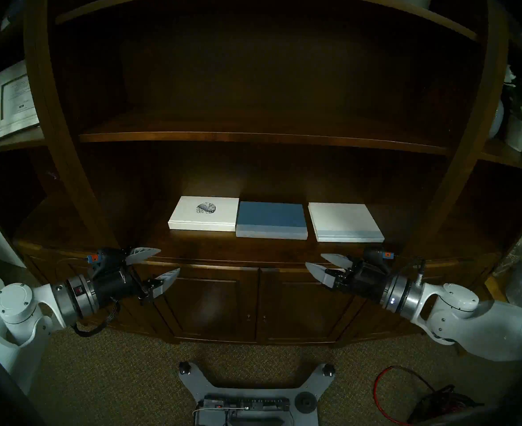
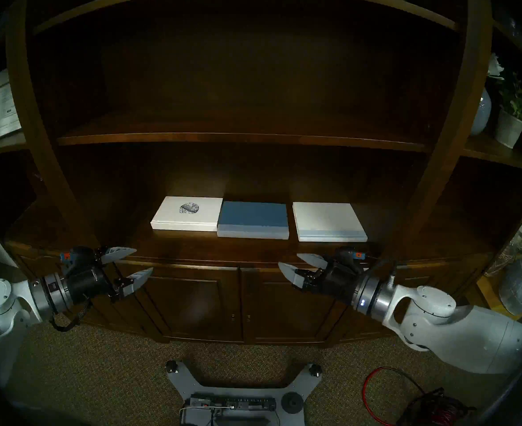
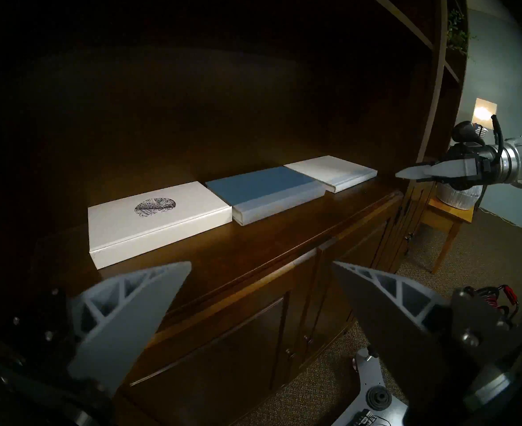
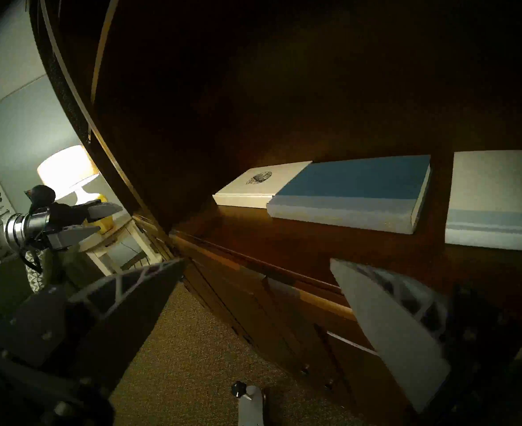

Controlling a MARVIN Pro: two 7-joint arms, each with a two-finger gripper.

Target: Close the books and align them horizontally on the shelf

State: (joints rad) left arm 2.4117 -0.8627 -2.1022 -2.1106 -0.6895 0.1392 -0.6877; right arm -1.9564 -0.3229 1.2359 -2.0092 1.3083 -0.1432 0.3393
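The left gripper hangs spread and empty off the shelf's front edge. Along that edge three closed books lie flat, long axes parallel to it, spines forward: the emblem book, touching the blue book, then a gap, then the striped white book. The right gripper, spread and empty, could skew that last one with an off-centre nudge.
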